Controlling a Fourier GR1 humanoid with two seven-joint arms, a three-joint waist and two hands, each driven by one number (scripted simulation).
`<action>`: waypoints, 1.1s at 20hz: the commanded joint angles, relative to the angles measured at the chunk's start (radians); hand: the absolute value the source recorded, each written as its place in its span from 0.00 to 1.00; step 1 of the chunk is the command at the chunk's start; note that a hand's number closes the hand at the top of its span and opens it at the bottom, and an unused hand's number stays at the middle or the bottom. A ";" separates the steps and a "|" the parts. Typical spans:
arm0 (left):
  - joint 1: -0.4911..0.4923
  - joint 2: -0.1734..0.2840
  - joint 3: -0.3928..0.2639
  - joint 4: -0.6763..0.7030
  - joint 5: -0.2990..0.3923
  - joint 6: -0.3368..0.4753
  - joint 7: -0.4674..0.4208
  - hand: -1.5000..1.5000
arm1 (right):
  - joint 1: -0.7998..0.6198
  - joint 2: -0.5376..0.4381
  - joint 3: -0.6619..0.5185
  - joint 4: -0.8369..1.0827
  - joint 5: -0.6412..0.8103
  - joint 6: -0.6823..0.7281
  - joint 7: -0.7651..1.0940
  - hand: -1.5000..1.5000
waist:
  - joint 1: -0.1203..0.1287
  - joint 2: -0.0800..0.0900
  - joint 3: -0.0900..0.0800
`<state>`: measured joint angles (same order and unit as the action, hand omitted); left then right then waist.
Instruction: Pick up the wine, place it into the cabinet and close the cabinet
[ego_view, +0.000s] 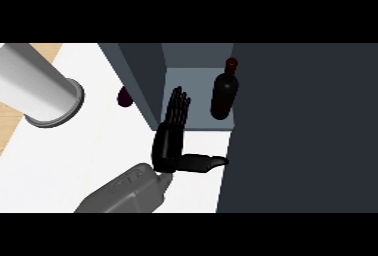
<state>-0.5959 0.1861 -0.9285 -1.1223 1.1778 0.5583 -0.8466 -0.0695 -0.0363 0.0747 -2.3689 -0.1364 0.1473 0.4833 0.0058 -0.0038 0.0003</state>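
The wine bottle (224, 95), dark with a red top, stands upright inside the open cabinet on its pale grey floor (190, 82). My left hand (167, 142) sits just in front of the cabinet's opening, down and to the left of the bottle and apart from it. Its fingers (177, 107) are straight and point into the cabinet, holding nothing. The thumb (209, 162) sticks out to the right and reaches the edge of the dark cabinet door (303, 130). That door fills the right side of the view. My right hand does not show.
The cabinet's left wall (140, 75) rises beside my fingers. A small dark red object (124, 96) peeks out left of that wall. A large light grey cylinder (40, 85) stands upright at the upper left of the white counter (81, 150).
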 joint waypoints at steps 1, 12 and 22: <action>0.100 0.086 -0.023 -0.217 -0.079 0.046 0.033 0.00 | -0.012 -0.018 -0.048 0.024 -0.027 0.012 -0.017 0.00 | 0.003 0.000 0.000; 0.282 0.406 0.020 -0.514 -0.124 -0.137 0.106 1.00 | 0.082 -0.137 0.003 -0.082 -0.182 0.215 0.015 1.00 | 0.000 0.000 0.000; 0.511 0.631 0.121 -0.722 -0.109 -0.224 0.078 1.00 | 0.177 -0.089 0.207 -0.154 -0.214 0.253 0.051 1.00 | 0.000 -0.002 0.000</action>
<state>-0.1554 0.7393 -0.8542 -1.8030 1.0592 0.3817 -0.7581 0.0373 -0.1342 0.2175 -2.4047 -0.2584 0.3798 0.5140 0.0078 -0.0053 0.0000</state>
